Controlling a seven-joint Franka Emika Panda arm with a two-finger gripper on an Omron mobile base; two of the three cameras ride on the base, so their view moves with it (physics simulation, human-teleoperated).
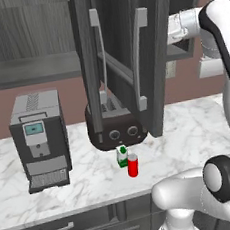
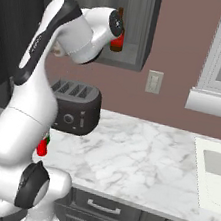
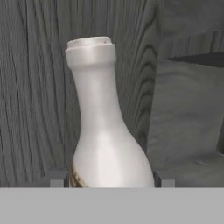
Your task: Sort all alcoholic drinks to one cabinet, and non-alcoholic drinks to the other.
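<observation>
In the hand view, a pale tan bottle point(image 3: 103, 131) with a white cap stands upright between my fingertips point(image 3: 56, 179). My gripper point(image 3: 109, 182) is shut on its lower body, inside a dark grey wood-grain cabinet point(image 3: 35, 87). The arm reaches up into the open right cabinet point(image 2: 140, 16), where a dark brown beer bottle point(image 2: 118, 37) with a red label stands on the shelf, partly behind my wrist. On the counter below, a short green-and-white carton point(image 1: 122, 156) and a small red can point(image 1: 133, 165) stand side by side in front of the toaster. The can's edge point(image 2: 42, 146) peeks out beside my arm.
Two tall cabinet doors point(image 1: 144, 58) with silver bar handles hang open above a dark toaster point(image 1: 116, 129). A coffee machine point(image 1: 39, 140) stands at the left of the marble counter point(image 1: 189, 129). A sink point(image 2: 216, 175) lies at the right, under a window.
</observation>
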